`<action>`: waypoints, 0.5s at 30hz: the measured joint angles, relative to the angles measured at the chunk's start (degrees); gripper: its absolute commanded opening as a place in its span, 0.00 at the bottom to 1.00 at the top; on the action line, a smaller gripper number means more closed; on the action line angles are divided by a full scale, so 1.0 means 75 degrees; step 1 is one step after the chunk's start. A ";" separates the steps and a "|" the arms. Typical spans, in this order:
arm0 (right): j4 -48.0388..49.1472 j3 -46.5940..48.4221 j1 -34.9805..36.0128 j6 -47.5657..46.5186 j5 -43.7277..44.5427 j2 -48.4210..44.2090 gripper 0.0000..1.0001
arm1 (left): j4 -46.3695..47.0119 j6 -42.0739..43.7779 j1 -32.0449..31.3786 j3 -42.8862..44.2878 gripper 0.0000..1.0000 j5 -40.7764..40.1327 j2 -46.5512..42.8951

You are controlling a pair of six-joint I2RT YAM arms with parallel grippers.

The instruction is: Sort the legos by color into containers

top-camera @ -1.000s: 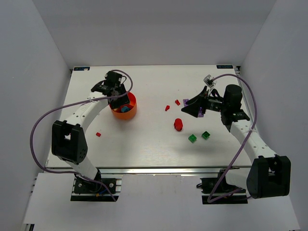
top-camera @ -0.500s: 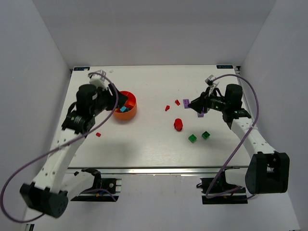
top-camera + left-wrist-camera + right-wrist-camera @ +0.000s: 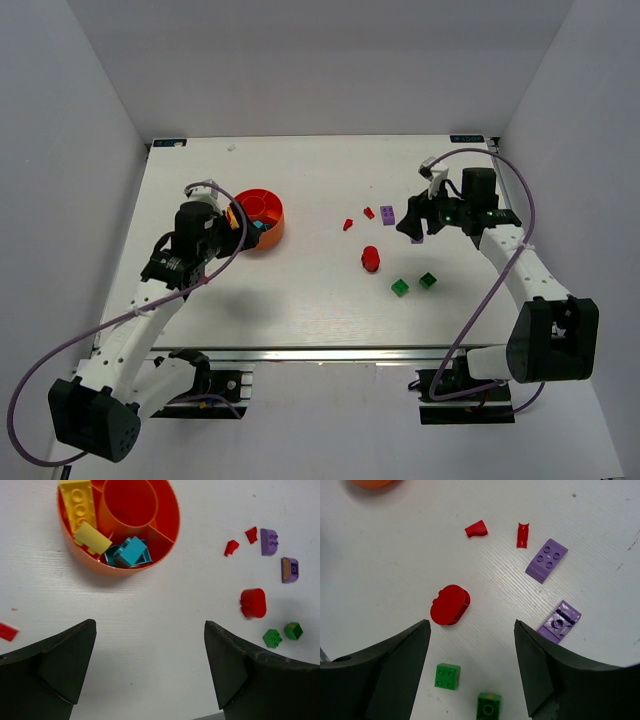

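Note:
The containers are wedge sections of one round orange dish [image 3: 100,568] [image 3: 272,232] around a central cup [image 3: 130,502]. One section holds two yellow legos [image 3: 77,500]; another holds teal legos [image 3: 130,553]. Loose on the table lie two small red pieces [image 3: 476,528], two purple bricks [image 3: 546,560], a red rounded piece [image 3: 450,605] [image 3: 370,259] and two green bricks [image 3: 447,676] [image 3: 400,288]. Another red piece [image 3: 7,631] lies left of the dish. My left gripper [image 3: 150,625] [image 3: 233,223] hovers open just before the dish, empty. Above the purple and red pieces, my right gripper [image 3: 471,622] [image 3: 411,226] is open and empty.
White walls close in the white table [image 3: 300,300] at the back and on both sides. Purple cables loop from each arm. The dish's rim [image 3: 370,482] shows at the top left of the right wrist view.
My left gripper has drawn back from over the dish toward the near left and opened wider. The right gripper has shifted slightly right above the purple bricks.

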 measured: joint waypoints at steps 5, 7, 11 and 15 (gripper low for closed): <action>-0.0682 0.0391 -0.0038 -0.0516 0.0137 0.0000 0.67 | 0.0038 -0.0195 0.0000 -0.0469 0.98 -0.0516 -0.0157; -0.0851 0.0417 -0.0073 -0.0627 0.0149 0.0017 0.66 | 0.0026 -0.0175 0.0000 -0.0673 0.98 -0.0600 -0.0251; -0.1134 0.0440 -0.0181 -0.0839 0.0224 0.0221 0.63 | 0.0052 0.0047 0.0000 -0.0769 0.98 -0.0720 -0.0417; -0.1145 0.0440 -0.0280 -0.0839 0.0423 0.0358 0.73 | 0.0219 0.0277 0.0000 -0.0883 0.98 -0.0711 -0.0682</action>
